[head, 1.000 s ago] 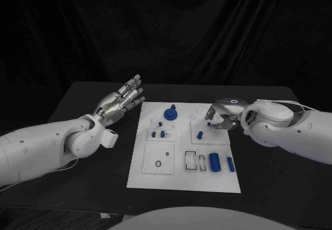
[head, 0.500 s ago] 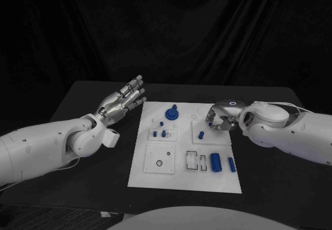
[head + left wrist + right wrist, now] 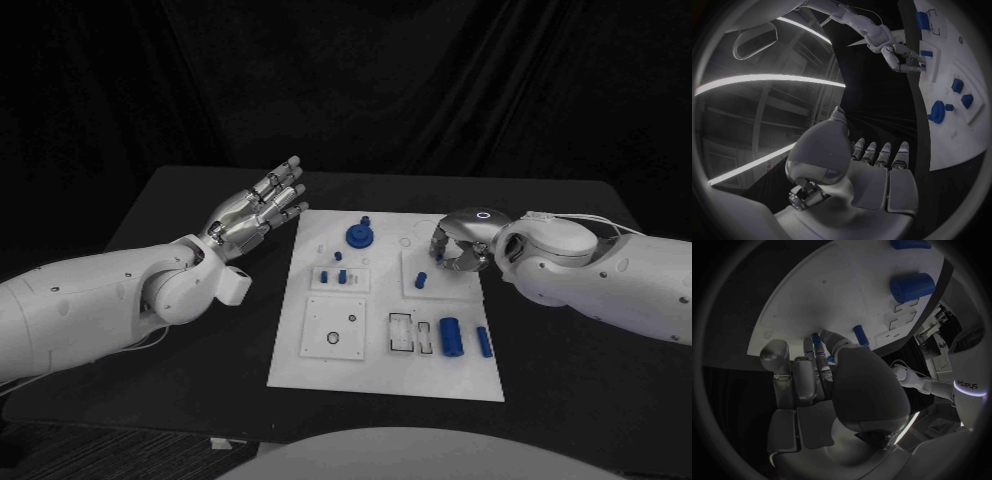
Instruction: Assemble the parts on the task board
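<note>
The white task board [image 3: 296,365] lies mid-table. My right hand [image 3: 460,244] hovers over its far right plate, fingers curled down, and its fingertips pinch a small blue peg [image 3: 816,340]. Another blue peg [image 3: 420,281] stands just nearer on that plate. My left hand [image 3: 260,212] hangs open above the table left of the board, fingers straight and together, holding nothing. A blue round knob part [image 3: 356,237] stands at the board's far middle. Small blue pieces [image 3: 335,278] sit in the left plate. A thick blue cylinder [image 3: 450,336] and a thinner one [image 3: 482,343] lie near the right edge.
The black table [image 3: 577,380] reaches past the board on all sides, with dark curtain behind. Rectangular slots [image 3: 407,334] and a plate with round holes [image 3: 335,331] lie on the board's near half. The left wrist view shows the right hand [image 3: 904,56] at the board [image 3: 949,131].
My right hand's fingers have drawn in a little over the far right plate. The left hand has barely moved.
</note>
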